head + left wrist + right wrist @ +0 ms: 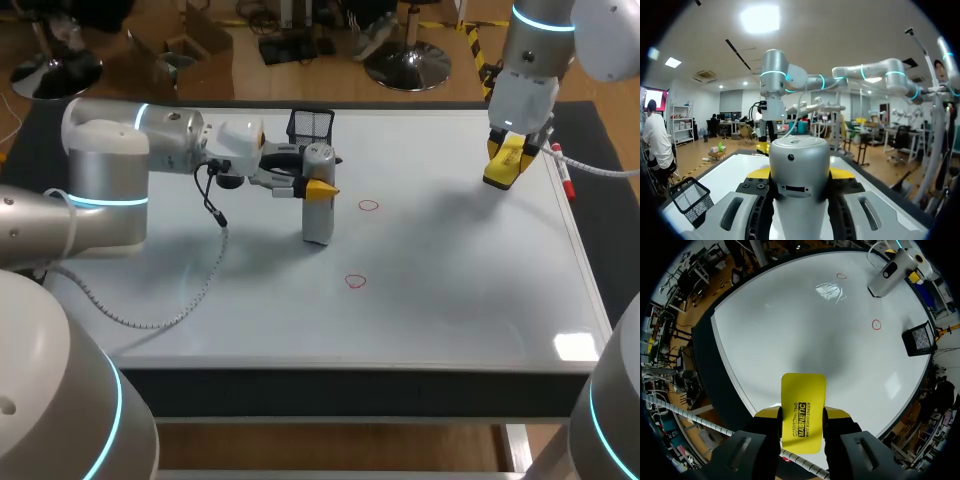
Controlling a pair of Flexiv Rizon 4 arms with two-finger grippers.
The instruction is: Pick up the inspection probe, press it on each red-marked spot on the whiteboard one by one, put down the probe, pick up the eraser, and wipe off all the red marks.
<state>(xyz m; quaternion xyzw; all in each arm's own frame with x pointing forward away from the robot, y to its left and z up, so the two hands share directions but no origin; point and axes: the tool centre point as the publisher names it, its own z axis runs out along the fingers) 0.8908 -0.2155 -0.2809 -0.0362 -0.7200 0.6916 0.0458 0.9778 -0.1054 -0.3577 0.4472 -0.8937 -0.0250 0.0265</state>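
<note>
Glossy white whiteboard (450,290), two red circle marks (369,206) (both unwiped). Left gripper (799,173) clamps the upright grey cylindrical probe (799,157); right gripper (802,416) clamps the flat yellow eraser (803,392).

I count one white rectangular whiteboard (450,300) on the counter. It carries two small red drawn circles (369,206), the second circle (356,281) below the first. There is one silver cylindrical inspection probe (318,215), one flat yellow rectangular eraser (802,405), one black wire-mesh basket (311,124) and one red-and-white marker pen (563,172). Two pincers show: the left pincer (320,187) and the right pincer (503,165).
</note>
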